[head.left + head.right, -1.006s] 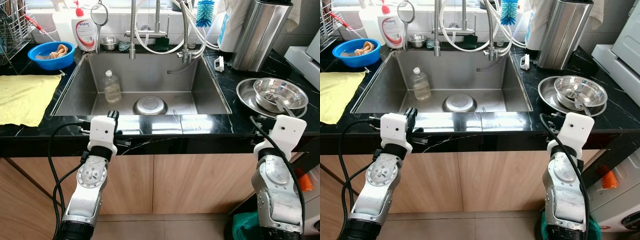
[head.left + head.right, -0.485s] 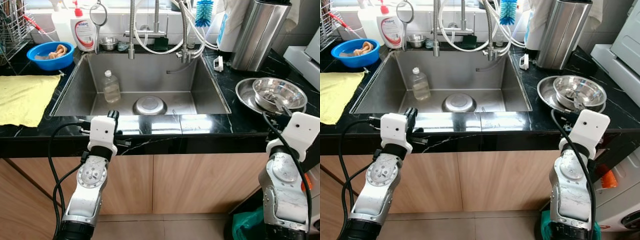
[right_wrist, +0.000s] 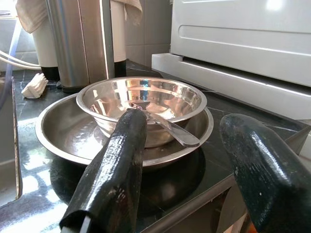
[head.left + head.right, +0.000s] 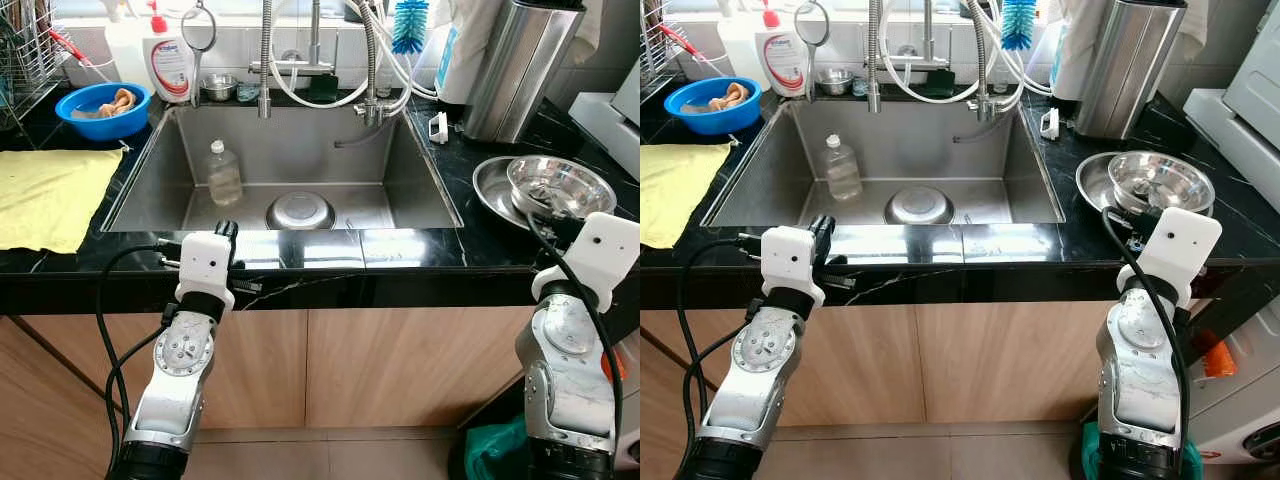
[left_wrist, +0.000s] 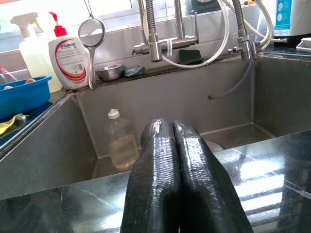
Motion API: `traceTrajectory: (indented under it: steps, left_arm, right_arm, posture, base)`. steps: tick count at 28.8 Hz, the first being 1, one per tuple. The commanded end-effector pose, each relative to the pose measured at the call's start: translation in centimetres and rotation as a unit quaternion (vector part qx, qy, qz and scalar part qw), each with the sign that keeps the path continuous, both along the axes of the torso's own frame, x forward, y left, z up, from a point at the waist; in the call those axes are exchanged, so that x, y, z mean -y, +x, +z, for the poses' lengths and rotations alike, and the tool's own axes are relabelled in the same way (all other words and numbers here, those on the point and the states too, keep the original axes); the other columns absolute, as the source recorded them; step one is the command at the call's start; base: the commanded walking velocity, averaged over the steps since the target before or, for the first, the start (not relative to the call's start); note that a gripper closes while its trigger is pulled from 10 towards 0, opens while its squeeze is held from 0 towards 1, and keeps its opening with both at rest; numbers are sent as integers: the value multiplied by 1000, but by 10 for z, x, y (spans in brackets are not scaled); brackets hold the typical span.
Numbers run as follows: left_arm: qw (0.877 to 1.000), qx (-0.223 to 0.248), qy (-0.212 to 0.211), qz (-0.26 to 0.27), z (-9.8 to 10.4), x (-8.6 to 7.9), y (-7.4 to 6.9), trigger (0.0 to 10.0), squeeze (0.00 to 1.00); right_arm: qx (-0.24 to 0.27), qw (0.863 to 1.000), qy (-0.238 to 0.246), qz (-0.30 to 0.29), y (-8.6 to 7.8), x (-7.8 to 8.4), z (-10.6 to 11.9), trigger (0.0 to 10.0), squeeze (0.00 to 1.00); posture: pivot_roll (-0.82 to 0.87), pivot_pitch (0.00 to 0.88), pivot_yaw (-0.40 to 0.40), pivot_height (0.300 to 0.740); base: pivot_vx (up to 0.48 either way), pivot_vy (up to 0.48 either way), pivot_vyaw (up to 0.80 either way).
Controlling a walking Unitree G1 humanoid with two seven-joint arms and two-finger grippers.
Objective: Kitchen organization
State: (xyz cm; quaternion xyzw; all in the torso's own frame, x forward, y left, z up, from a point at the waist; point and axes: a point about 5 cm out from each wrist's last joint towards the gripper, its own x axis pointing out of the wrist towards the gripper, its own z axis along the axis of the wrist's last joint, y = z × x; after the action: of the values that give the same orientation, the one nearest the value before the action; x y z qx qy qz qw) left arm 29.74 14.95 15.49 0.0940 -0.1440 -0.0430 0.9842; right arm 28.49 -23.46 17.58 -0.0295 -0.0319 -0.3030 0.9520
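My left gripper (image 5: 172, 145) is shut with nothing in it and rests at the counter's front edge, before the steel sink (image 4: 412, 170). In the sink an upturned steel bowl (image 4: 300, 211) lies on the bottom, and a clear plastic bottle (image 4: 223, 174) stands beside it. On the counter to the right a steel bowl (image 3: 141, 102) holding a spoon (image 3: 167, 128) sits on a steel plate (image 3: 63, 131). My right gripper (image 3: 187, 124) is open, close in front of that bowl and plate, touching neither.
A yellow cloth (image 4: 50, 195), a blue bowl (image 4: 102, 108) and a dish rack (image 4: 20, 60) are on the left counter. Soap bottles (image 4: 168, 62), faucets (image 4: 266, 60) and a blue brush (image 4: 410, 25) line the back. A steel canister (image 4: 515, 65) and white appliance (image 4: 610, 110) stand right.
My right arm has risen and shifted right, closer to the steel bowl on the plate. The left arm has stayed in place.
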Motion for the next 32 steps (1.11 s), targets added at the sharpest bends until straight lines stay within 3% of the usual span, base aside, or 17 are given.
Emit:
traceTrajectory:
  steps: [1,15,16,18,19,20,21,23,25,27,29,32]
  left_arm:
    - [1000,7,15,-1,4,0,0,10000,0]
    - [1000,7,22,-3,5,0,-1,10000,0]
    - [1000,7,23,-3,5,0,-1,10000,0]
    - [1000,7,23,-2,5,0,-1,10000,0]
    - [1000,7,24,-2,5,0,0,10000,0]
    - [1000,7,24,-2,5,0,0,10000,0]
    - [1000,7,24,-2,5,0,0,10000,0]
    - [1000,7,24,-2,5,0,0,10000,0]
    - [1000,6,24,-2,5,0,0,10000,0]
    - [1000,6,25,-2,5,0,0,10000,0]
    - [1000,6,25,-2,5,0,0,10000,0]
    - [1000,5,25,-3,4,0,0,10000,0]
  right_arm:
    - [0,1000,6,-3,1,0,2,10000,0]
    - [-24,999,16,-18,1,2,-6,10000,0]
    - [-24,999,15,-20,1,3,-6,8314,0]
    - [-24,999,14,-21,1,4,-6,8314,0]
    - [-24,999,13,-24,0,5,-6,3804,0]
    - [-24,999,13,-24,0,5,-6,3804,0]
    - [-23,999,12,-27,0,6,-5,0,0]
    - [-23,999,12,-28,0,6,-5,0,0]
    - [-23,999,12,-28,0,6,-5,2078,0]
    - [-22,999,12,-28,1,6,-5,1882,0]
    - [-21,999,14,-28,1,5,-5,3137,0]
    - [-22,999,15,-28,1,5,-5,3216,0]
  posture:
    - [-112,0,-12,731]
    - [-105,0,-9,731]
    - [-105,0,-9,731]
    - [-105,0,-9,731]
    - [-102,0,-8,731]
    - [-102,0,-8,731]
    - [-104,0,-8,731]
    - [-104,0,-8,731]
    - [-101,0,-8,731]
    - [-101,0,-8,731]
    - [-100,0,-8,731]
    - [-100,0,-7,731]
  base:
    - [0,0,0]
    - [0,0,0]
    - [0,0,0]
    - [0,0,0]
    - [0,0,0]
    - [0,0,0]
    - [0,0,0]
    - [0,0,0]
    - [0,0,0]
    - [0,0,0]
    - [0,0,0]
    - [0,0,0]
